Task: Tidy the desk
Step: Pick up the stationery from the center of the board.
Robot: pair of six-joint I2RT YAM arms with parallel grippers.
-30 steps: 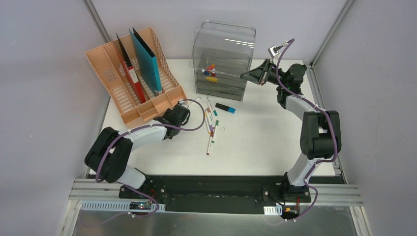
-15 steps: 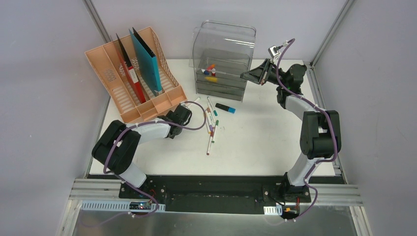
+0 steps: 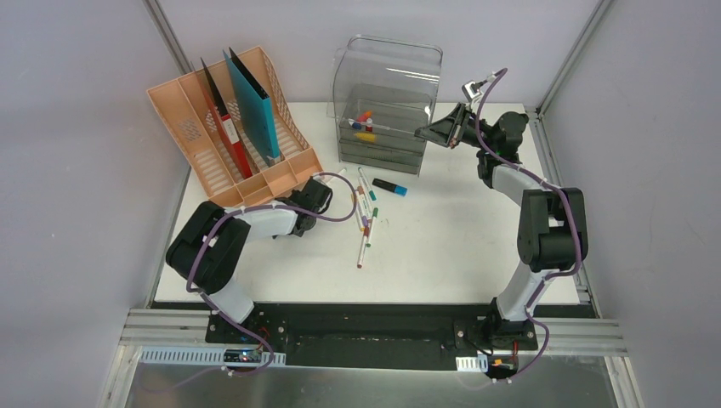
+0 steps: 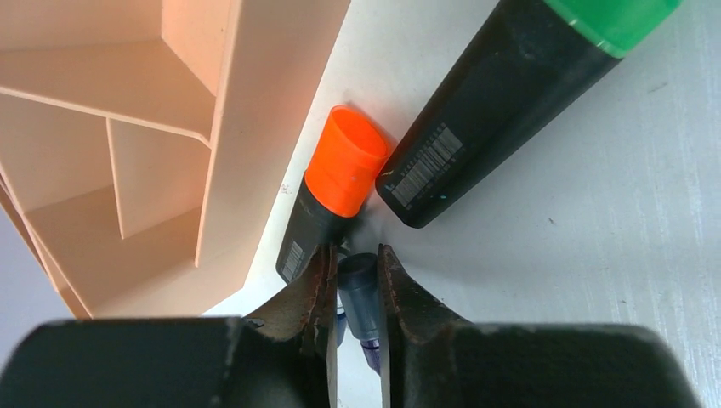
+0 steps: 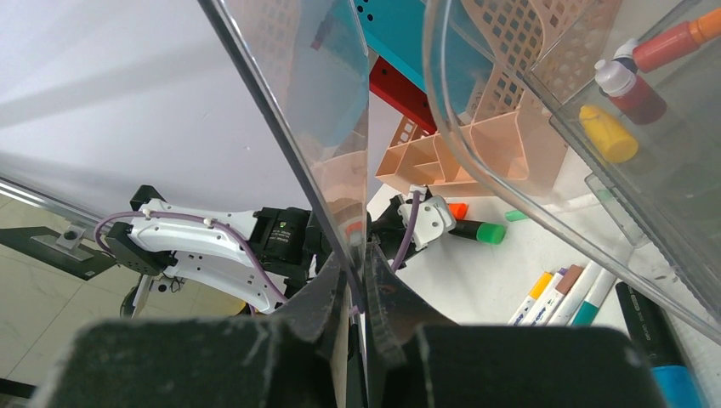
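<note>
The desk (image 3: 459,229) is the white surface that carries every item listed here. At its far left stands the file rack (image 3: 183,127), holding upright folders. The left gripper (image 3: 316,195) sits low on the desk just off the near right corner of the rack. In the left wrist view its fingers are nearly together, one on each side of a slim pen (image 4: 357,280), and both pads appear to touch it. The pen lies flat on the desk. Its long axis runs in line with the fingers, so the grip crosses its width, and its grey end points out past the fingertips. Just beyond that end lie an orange-capped highlighter (image 4: 340,166), against the rack wall, and a green-capped highlighter (image 4: 476,127) to its right; the two converge toward the pen. A lift should be straight up to avoid disturbing them. To the right, the loose markers (image 3: 366,217) are scattered mid-desk. Beyond them, at the far edge, stands the drawer box (image 3: 387,85). The right gripper (image 3: 422,132) is at the right side of the box, fingers pinched on a thin clear plastic edge. The left arm is much the nearer to the pen.
</note>
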